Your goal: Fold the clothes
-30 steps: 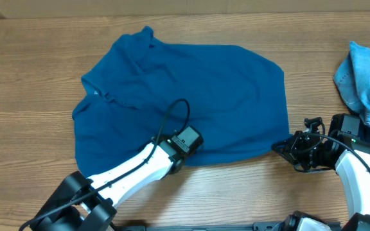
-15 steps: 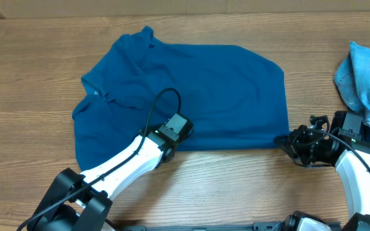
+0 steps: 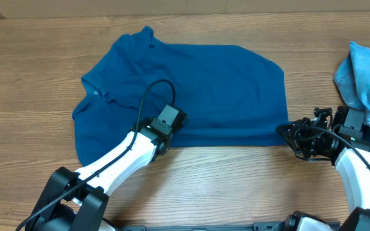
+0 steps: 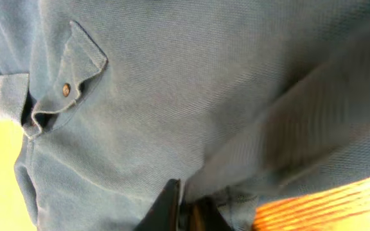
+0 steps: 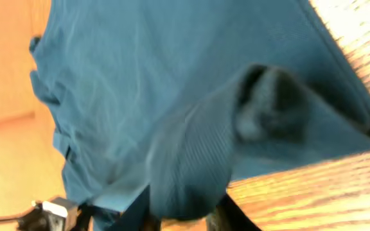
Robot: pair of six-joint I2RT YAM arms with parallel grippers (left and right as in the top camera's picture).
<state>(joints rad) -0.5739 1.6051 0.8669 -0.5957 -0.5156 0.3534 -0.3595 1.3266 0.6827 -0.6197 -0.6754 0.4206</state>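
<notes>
Two pinch points on 1 garment: the deep-blue polo shirt [image 3: 198, 90] lies spread on the wooden table [image 3: 31, 77], near side edge raised off the wood where both hands meet it. Left gripper [image 4: 186, 215] sits at the side edge approx mid-length, jaws narrow w/ a fold of the side between them; the collar [image 4: 50, 83] & its button [image 4: 65, 90] lie ahead of its fingers, off to the left in the wrist view. Right gripper [image 5: 182, 212] has the hem corner bunched in its narrow jaws, rest of the shirt stretching away in front. Prob reason for the 2 grips: holding the side edge at 2 spots keeps the edge straight so it can be carried over the body as 1 fold, no sagging middle. A crumpled light-blue denim garment [image 3: 365, 77] waits beyond the right gripper's outer side, well apart from the shirt, likely next in line
</notes>
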